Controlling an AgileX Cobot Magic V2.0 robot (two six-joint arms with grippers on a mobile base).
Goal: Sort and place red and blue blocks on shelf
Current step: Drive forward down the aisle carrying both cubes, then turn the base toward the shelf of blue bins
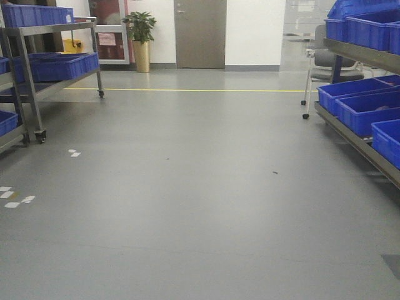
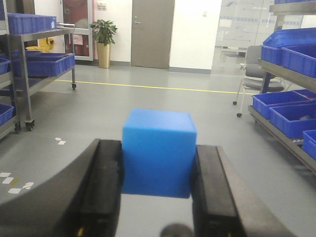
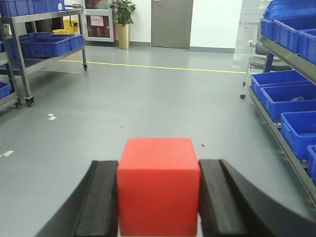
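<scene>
Blue block (image 2: 159, 152) clamped between the black jaws of the left gripper (image 2: 158, 170), red block (image 3: 159, 185) clamped the same way in the right gripper (image 3: 159, 200), each cube sitting squarely between its two pads, above the grey floor (image 1: 187, 187). Shelf (image 1: 356, 142) with large blue bins (image 1: 362, 109) runs along the right edge of the floor, well apart from both blocks. Second wheeled rack (image 1: 56, 28) with bins at the left edge, door (image 1: 200, 34) and potted plant (image 1: 140, 31) by the far wall.
</scene>
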